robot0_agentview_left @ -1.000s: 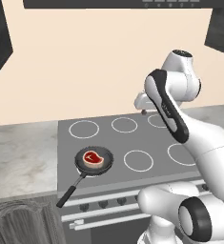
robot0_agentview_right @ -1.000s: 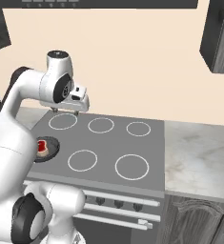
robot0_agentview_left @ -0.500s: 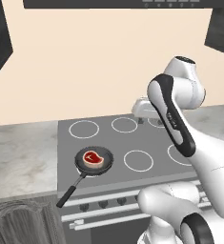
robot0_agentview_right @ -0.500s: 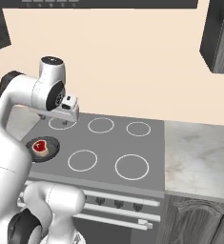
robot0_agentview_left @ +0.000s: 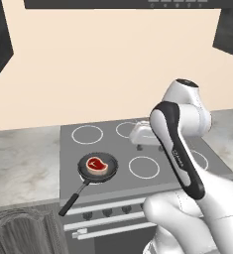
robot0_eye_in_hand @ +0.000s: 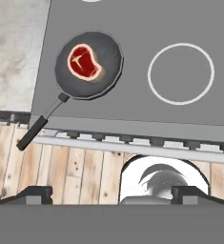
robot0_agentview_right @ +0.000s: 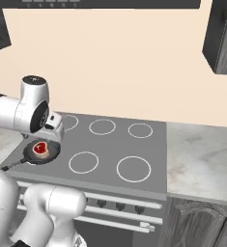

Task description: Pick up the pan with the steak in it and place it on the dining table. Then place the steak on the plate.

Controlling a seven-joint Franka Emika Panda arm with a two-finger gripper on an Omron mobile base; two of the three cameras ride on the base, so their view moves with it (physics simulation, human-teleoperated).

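The black pan [robot0_agentview_left: 107, 171] rests on the stove's front left burner, its long handle [robot0_agentview_left: 71, 201] sticking out past the front edge toward the lower left. The red steak [robot0_agentview_left: 94, 164] lies inside the pan. From the right base view, the pan [robot0_agentview_right: 50, 153] and steak [robot0_agentview_right: 39, 148] sit just below and left of my hand. My hand [robot0_agentview_left: 142, 136] hovers above the stove, right of the pan and well above it. In the hand view my gripper [robot0_eye_in_hand: 114, 194] is open with nothing between its fingertips [robot0_eye_in_hand: 35, 193], and the pan [robot0_eye_in_hand: 108, 52] with the steak [robot0_eye_in_hand: 84, 61] lies ahead at upper left. The dining table and plate are out of view.
The grey stove top [robot0_agentview_left: 152, 181] carries several white burner rings. Marbled counters flank it on the left [robot0_agentview_left: 19, 163] and right [robot0_agentview_right: 202, 154]. Dark wall cabinets [robot0_agentview_right: 221, 34] hang above. Wooden floor [robot0_eye_in_hand: 80, 167] shows below the stove front.
My arm has swung left across the stove, bringing the hand from the back middle toward the pan's side. The jaws stay wide open. Pan and steak have not moved.
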